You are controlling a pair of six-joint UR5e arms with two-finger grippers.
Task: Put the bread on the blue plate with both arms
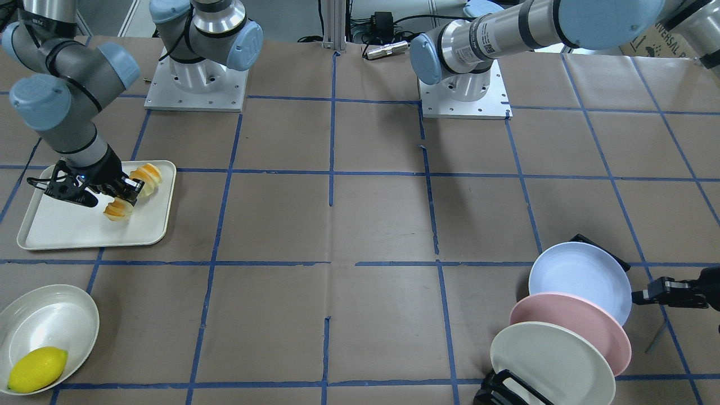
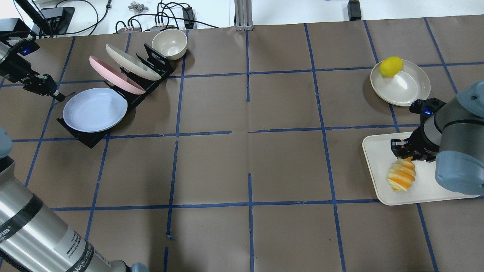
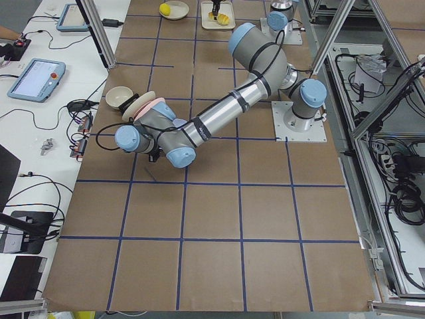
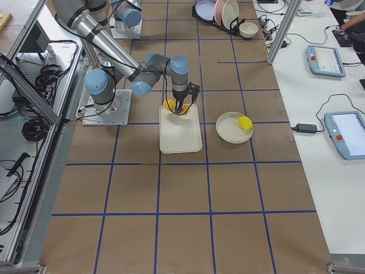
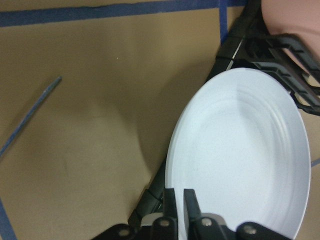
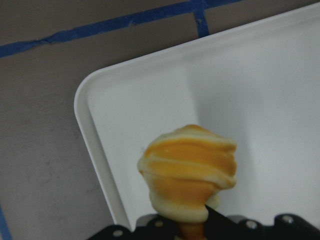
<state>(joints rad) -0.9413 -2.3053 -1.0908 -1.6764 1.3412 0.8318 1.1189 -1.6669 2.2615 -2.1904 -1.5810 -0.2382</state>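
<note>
The bread point(image 1: 147, 175), striped orange and cream, lies on or just over a white tray point(image 1: 67, 225). My right gripper point(image 1: 125, 194) is shut across it. The overhead view shows the bread point(image 2: 401, 175) sticking out below the right gripper point(image 2: 405, 154). In the right wrist view it point(image 6: 187, 172) rises between the fingers. The blue plate point(image 2: 94, 109) leans in a black rack point(image 2: 90, 138). My left gripper point(image 2: 56, 95) is shut and empty, with its tips at the plate's rim; the left wrist view shows the fingers point(image 5: 170, 200) close together before the plate point(image 5: 240, 160).
A pink plate point(image 2: 113, 73) and a cream plate point(image 2: 132, 62) stand in the same rack behind the blue one. A cream bowl point(image 2: 169, 43) sits past the rack. A shallow dish point(image 2: 406, 85) holds a yellow lemon point(image 2: 391, 66) near the tray.
</note>
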